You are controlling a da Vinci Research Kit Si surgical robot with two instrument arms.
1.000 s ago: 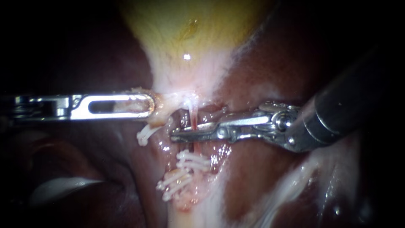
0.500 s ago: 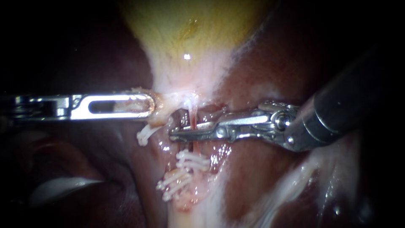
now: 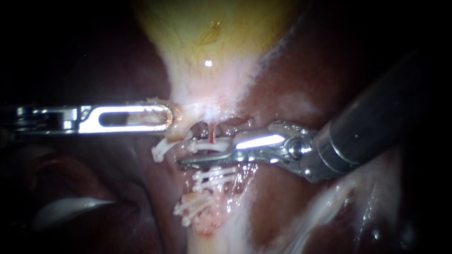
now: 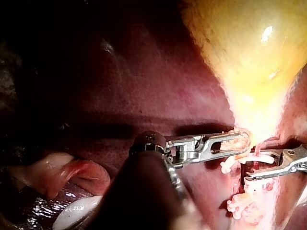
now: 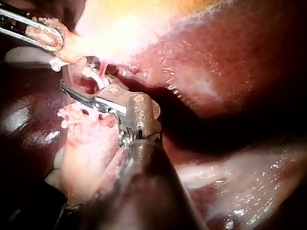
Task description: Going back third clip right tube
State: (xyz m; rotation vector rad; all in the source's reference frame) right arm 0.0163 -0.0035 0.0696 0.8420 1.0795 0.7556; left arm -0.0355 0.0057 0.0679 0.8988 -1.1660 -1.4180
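- left instrument (image 3: 162,117): enters level from the left. its slotted jaws are clamped on the pale tissue at the neck of the gallbladder (image 3: 212,42), drawing it taut toward the left.
- right instrument (image 3: 202,155): enters from the upper right. its jaws stand apart, with a gap between them showing in the left wrist view, and they grip nothing.
- clip (image 3: 209,145): white, lying across the right tube (image 3: 212,134), just below the gallbladder neck and just above the right instrument's lower jaw. it appears seated, though the instrument's jaw hides its far end.
- two lower clips (image 3: 214,176): further down the same strand, just under the jaws. the liver (image 3: 292,61) lies dark on both sides.
- step in hand, as judged: withdraw the right instrument clear of the clip.
- recommended: hold the jaws fully apart and draw straight back along the shaft's own line, toward the upper right. no lift or twist, since the tube is thin and stretched.
- risk: a jaw edge catching the clip or the two lower clips could drag or loosen them.
- the left instrument should hold its tension steady, with no added pull, until the jaws are clear.
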